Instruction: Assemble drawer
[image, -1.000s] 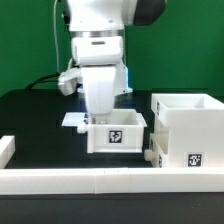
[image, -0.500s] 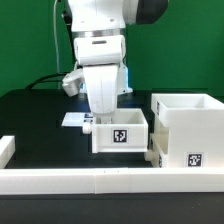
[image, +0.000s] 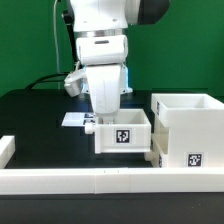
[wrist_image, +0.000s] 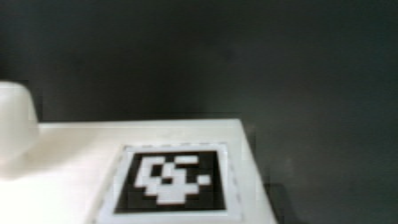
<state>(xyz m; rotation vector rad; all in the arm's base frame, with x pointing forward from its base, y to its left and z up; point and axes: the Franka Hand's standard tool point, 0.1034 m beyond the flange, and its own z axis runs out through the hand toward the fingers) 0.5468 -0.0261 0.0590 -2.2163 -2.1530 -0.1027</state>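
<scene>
While down at the tray (image: 122, 135), pinches the tray's rear wall between its fingertips: gripper (image: 103, 113). Hangs from the gripper over the black table (image: 40, 120), this tray, just beside the housing (image: 187, 130) and touching or nearly touching it on the exterior view's left. Shows a black-and-white tag (image: 123, 135) on the near face. Stands upright and open-topped, the housing, on the exterior view's right, with its own small tag (image: 194, 158) low on the front. Peeks out at the housing's lower corner, a small white knob-like part (image: 150, 156), too small to identify. Runs along the front edge, a low white rail (image: 70, 180). Lies flat behind the tray, a white marker board (image: 74, 119), partly covered by the tray. Fills the wrist view's lower part, blurred: a white surface (wrist_image: 71, 160) with a tag (wrist_image: 175, 180), dark table beyond.
</scene>
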